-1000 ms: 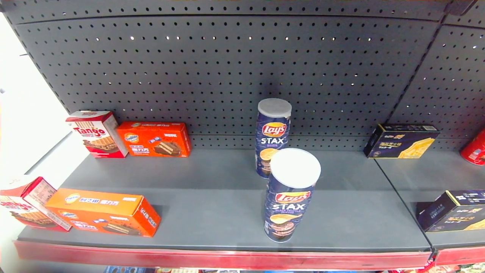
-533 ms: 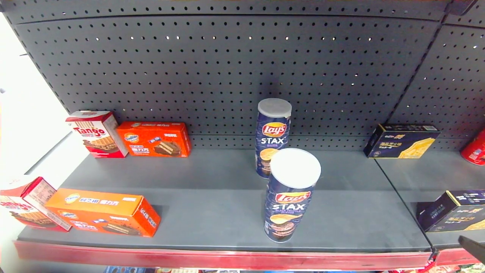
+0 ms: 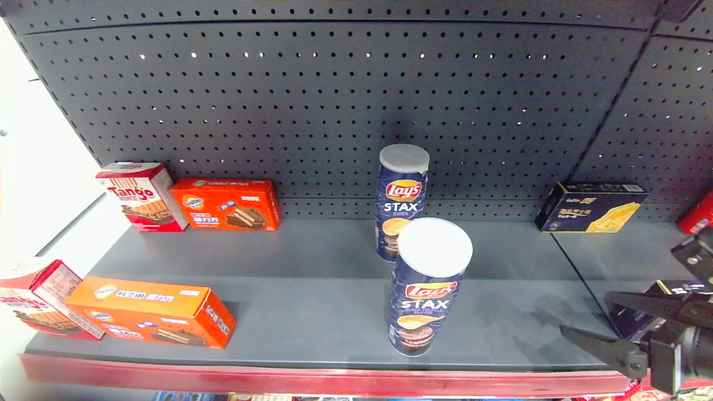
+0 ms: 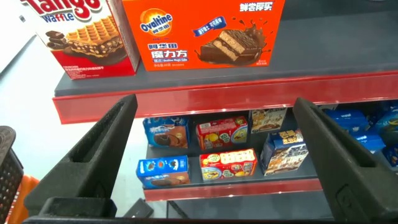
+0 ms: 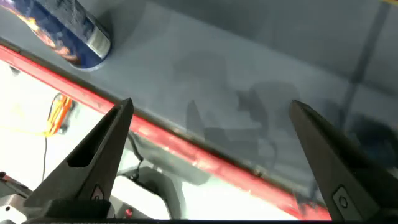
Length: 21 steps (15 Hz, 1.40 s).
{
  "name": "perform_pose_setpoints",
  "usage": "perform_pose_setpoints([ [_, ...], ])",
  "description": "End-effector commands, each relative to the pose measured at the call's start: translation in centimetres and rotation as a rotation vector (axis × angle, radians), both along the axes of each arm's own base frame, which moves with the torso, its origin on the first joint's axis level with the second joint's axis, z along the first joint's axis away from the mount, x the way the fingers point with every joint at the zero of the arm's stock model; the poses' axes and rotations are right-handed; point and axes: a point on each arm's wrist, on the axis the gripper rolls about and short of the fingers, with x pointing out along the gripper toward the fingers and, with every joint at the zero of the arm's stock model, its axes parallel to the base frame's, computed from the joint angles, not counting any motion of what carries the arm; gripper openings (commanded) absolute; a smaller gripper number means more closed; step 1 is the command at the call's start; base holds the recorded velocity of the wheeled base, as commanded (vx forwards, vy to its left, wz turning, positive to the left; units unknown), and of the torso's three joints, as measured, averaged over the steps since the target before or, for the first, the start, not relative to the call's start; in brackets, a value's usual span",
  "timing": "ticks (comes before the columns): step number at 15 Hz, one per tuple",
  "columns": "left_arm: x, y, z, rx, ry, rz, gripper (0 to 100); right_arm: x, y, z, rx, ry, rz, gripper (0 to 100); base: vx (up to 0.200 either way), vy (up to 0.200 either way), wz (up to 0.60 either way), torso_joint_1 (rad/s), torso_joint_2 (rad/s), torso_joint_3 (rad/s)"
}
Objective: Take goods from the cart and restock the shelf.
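Chip can [image 3: 426, 289], dark blue with a white lid, stands upright near the front edge of the shelf [image 3: 312, 312], left of the right gripper [image 3: 585, 313], whose fingers are spread and empty. A matching second can [image 3: 402, 200] stands farther back. The left gripper [image 4: 214, 106], also spread and empty, faces the orange box [image 4: 202, 34].

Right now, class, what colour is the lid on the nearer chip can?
The lid is white; the head view shows it best.

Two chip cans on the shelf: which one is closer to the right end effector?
The front can, standing by the shelf's red lip; the open right end effector hovers to its right. The other can stands behind it by the pegboard.
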Motion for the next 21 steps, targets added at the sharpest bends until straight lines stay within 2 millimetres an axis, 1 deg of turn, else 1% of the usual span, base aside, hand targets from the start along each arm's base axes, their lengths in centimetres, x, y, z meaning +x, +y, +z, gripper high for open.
perform_pose_setpoints([
  [1,0.0,0.0,0.0,-0.001,0.003,0.0,100,2.3,2.2,0.1,-0.03,0.04,0.053,100,0.0,0.0,0.0,0.0,0.0,0.0],
  [3,0.0,0.0,0.0,-0.001,0.003,0.002,100,3.3,3.5,0.4,-0.042,0.043,0.079,100,0.0,0.0,0.0,0.0,0.0,0.0],
  [4,0.0,0.0,0.0,-0.001,0.003,0.002,100,3.3,3.6,0.4,-0.043,0.045,0.079,100,0.0,0.0,0.0,0.0,0.0,0.0],
  [6,0.0,0.0,0.0,0.0,0.003,0.0,100,4.2,5.1,0.4,-0.054,0.057,0.12,100,0.0,0.0,0.0,0.0,0.0,0.0],
  [11,0.0,0.0,0.0,0.0,0.001,0.0,100,6.0,7.7,0.2,-0.076,0.075,0.164,100,0.0,0.0,0.0,0.0,0.0,0.0],
  [15,0.0,0.0,0.0,0.0,0.003,-0.001,100,6.9,8.9,0.0,-0.087,0.081,0.174,100,0.0,0.0,0.0,0.0,0.0,0.0],
  [21,0.0,0.0,0.0,0.002,0.003,-0.001,100,7.2,9.9,-0.1,-0.092,0.087,0.197,100,0.0,0.0,0.0,0.0,0.0,0.0],
])
